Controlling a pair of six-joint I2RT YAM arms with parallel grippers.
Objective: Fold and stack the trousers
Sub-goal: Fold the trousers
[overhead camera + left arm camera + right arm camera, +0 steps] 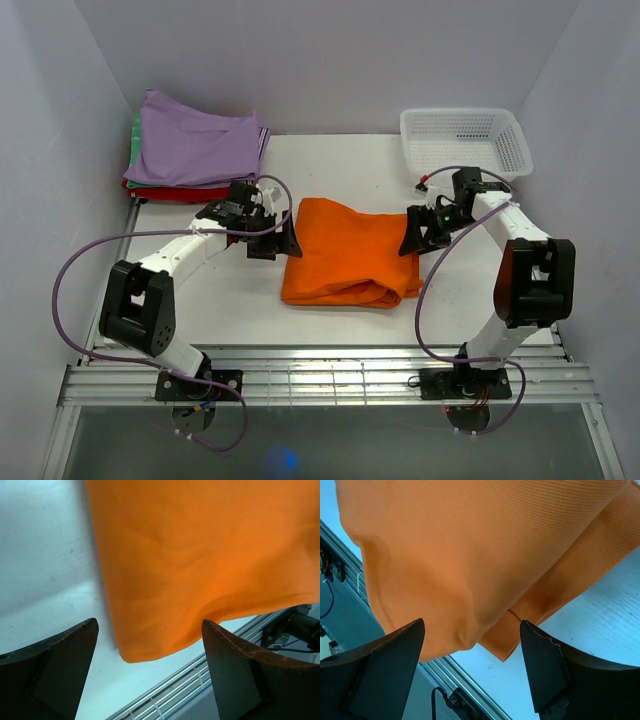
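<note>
The trousers (350, 255) are bright orange, plain soft cloth, folded over into a compact, roughly rectangular packet of several layers that lies flat about the middle of the worktop (240, 310). The packet's near edge is a thick, rounded fold, while its far left corner stands up a little in a soft peak and the top surface shows gentle wrinkles. At the near right corner the layers do not line up: an upper layer overlaps a lower one whose seamed corner pokes out from under it.
</note>
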